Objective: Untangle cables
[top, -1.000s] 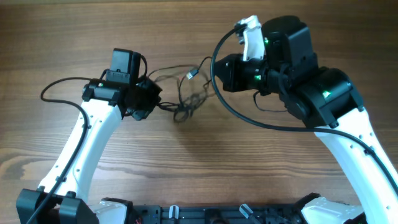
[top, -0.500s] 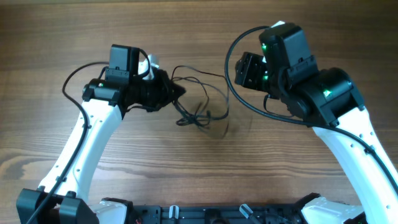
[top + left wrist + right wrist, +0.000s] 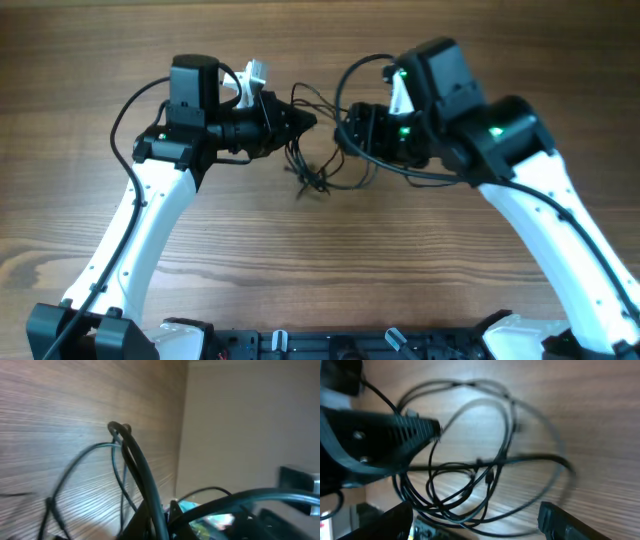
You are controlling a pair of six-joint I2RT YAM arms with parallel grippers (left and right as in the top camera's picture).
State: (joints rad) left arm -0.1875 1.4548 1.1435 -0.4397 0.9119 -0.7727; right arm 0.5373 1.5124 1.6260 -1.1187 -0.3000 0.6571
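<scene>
Above the middle of the table (image 3: 450,290), the right arm (image 3: 510,160) has swung in toward the left arm (image 3: 160,200), so both sets of jaws nearly meet over the cables (image 3: 316,178). The left jaws are closed on a strand. The right jaws gape wide around the loops, seemingly ready to pull one free. The right arm's own thick black lead (image 3: 342,95) arcs just beside the tangle and could snag.

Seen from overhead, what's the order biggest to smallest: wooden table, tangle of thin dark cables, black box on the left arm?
Brown wooden table
Tangle of thin dark cables, by spread
Black box on the left arm, though nearer the camera
</scene>
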